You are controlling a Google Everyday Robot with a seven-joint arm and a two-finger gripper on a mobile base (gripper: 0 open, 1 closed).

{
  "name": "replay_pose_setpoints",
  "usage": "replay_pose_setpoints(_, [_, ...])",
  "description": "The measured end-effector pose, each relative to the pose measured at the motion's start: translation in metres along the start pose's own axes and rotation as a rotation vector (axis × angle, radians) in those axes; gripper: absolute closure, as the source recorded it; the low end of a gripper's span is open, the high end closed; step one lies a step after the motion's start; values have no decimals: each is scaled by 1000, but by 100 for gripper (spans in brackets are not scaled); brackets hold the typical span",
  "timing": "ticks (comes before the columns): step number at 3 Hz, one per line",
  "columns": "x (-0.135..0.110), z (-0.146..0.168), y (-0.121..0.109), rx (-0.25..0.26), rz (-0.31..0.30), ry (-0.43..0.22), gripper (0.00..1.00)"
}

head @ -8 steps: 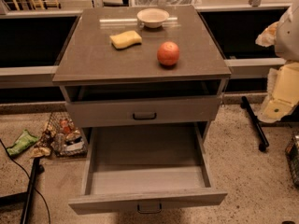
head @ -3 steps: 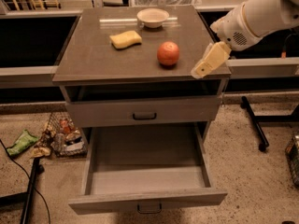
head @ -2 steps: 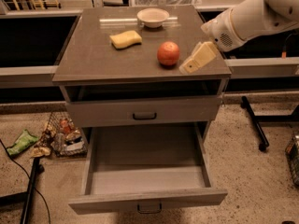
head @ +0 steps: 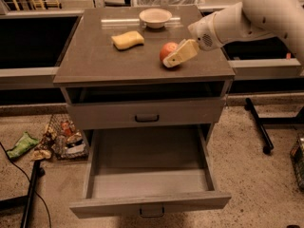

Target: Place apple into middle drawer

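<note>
On the cabinet top (head: 95, 56): gripper (head: 179, 55) at apple (head: 167, 50)

A yellow sponge (head: 127, 40) and pale bowl (head: 155, 18) sit leftward; the apple rests front right, the gripper against its right side, its hold not discernible. Below, the middle drawer (head: 149, 201) stands open

Cabinet top (head: 95, 56), bowl (head: 155, 17), sponge (head: 128, 40), apple (head: 167, 50), pincer (head: 174, 60) at apple

- Robot lab, it seems: speckled floor (head: 256, 175), loose cable (head: 14, 163), stand leg (head: 256, 125).
- A basket (head: 64, 137) of packets beside a cabinet (head: 147, 110).
- Arm's end effector (head: 176, 56) near the worktop's (head: 95, 56) right edge.
</note>
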State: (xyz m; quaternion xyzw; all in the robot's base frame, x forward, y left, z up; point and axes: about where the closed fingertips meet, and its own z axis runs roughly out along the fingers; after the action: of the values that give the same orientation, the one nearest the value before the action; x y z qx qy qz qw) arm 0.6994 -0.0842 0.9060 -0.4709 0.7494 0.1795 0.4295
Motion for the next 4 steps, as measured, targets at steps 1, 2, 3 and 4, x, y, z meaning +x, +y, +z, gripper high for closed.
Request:
replay_pose_setpoints(1, [1, 28, -1, -17, 35, -27, 0])
replay_pose_setpoints(2, [8, 41, -6, 10, 87, -59, 0])
replay_pose_setpoints(3, [18, 50, -15, 59, 138, -83, 0])
replay_pose_setpoints(4, [27, 53, -23, 100, 178, -103, 17])
